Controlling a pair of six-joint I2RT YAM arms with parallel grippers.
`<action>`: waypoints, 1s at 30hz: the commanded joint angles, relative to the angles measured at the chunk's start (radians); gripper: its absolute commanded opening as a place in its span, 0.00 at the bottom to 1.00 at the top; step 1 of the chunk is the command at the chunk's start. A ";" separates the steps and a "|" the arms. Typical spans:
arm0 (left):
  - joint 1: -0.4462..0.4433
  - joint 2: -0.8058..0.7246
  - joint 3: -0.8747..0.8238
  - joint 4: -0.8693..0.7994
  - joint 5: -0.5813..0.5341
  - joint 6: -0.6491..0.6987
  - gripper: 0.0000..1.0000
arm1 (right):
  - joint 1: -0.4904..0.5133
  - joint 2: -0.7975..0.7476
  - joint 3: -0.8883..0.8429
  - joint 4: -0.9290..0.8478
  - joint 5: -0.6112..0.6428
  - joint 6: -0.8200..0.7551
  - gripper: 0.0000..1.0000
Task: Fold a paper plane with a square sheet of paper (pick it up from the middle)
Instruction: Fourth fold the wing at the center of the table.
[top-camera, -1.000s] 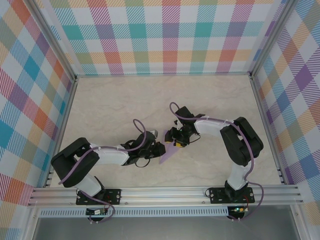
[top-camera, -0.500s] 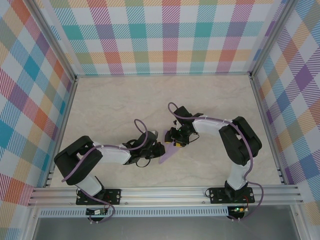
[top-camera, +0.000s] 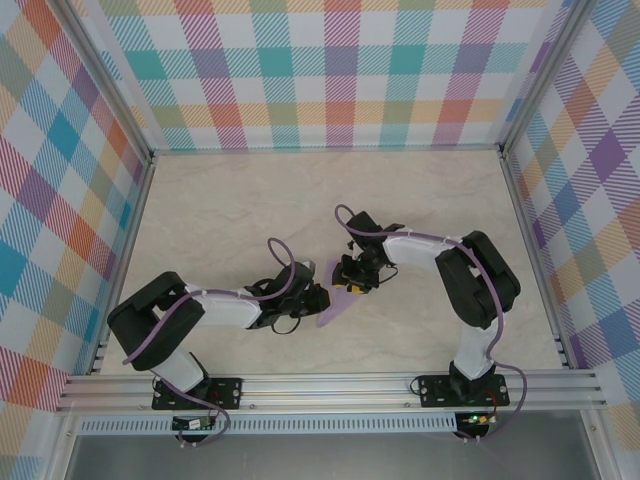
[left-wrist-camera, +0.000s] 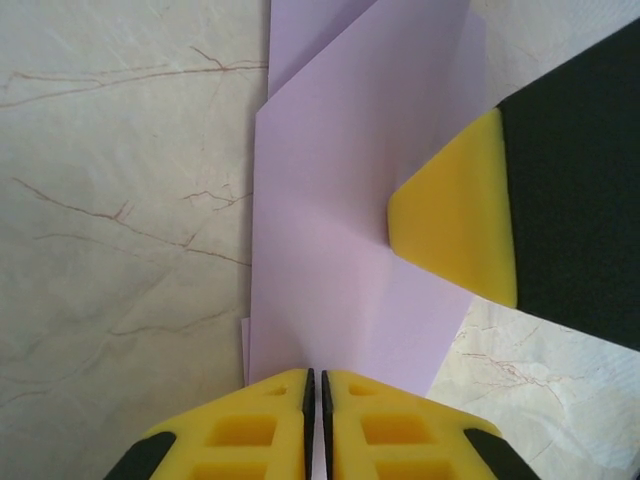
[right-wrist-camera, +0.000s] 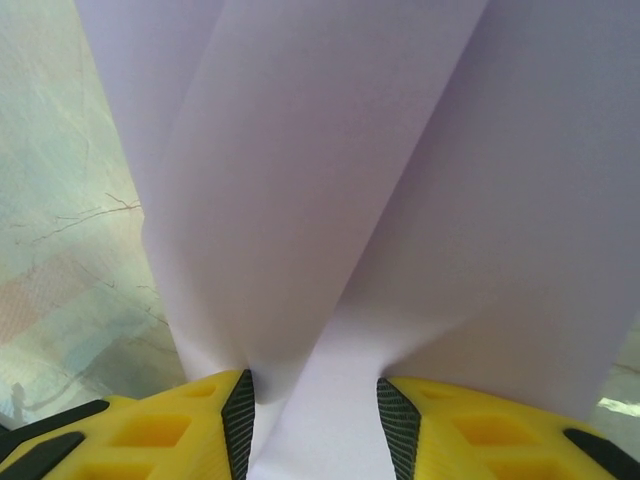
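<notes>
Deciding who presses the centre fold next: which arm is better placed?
Probably the right. The right gripper stands open astride the raised fold of the lilac paper, ready to pinch it. The left gripper is shut on the paper's edge, anchoring it.

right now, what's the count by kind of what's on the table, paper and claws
paper: 1
claws: 2 (left claw, right claw)
total: 3
</notes>
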 joint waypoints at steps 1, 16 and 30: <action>0.019 -0.069 0.007 -0.026 -0.008 -0.008 0.16 | -0.001 0.095 -0.036 -0.087 0.136 0.006 0.42; 0.034 -0.117 0.019 -0.011 0.024 -0.014 0.13 | -0.001 0.115 -0.025 -0.099 0.139 0.019 0.42; 0.035 0.000 0.063 -0.022 0.033 -0.002 0.08 | -0.001 0.122 -0.029 -0.108 0.149 0.019 0.42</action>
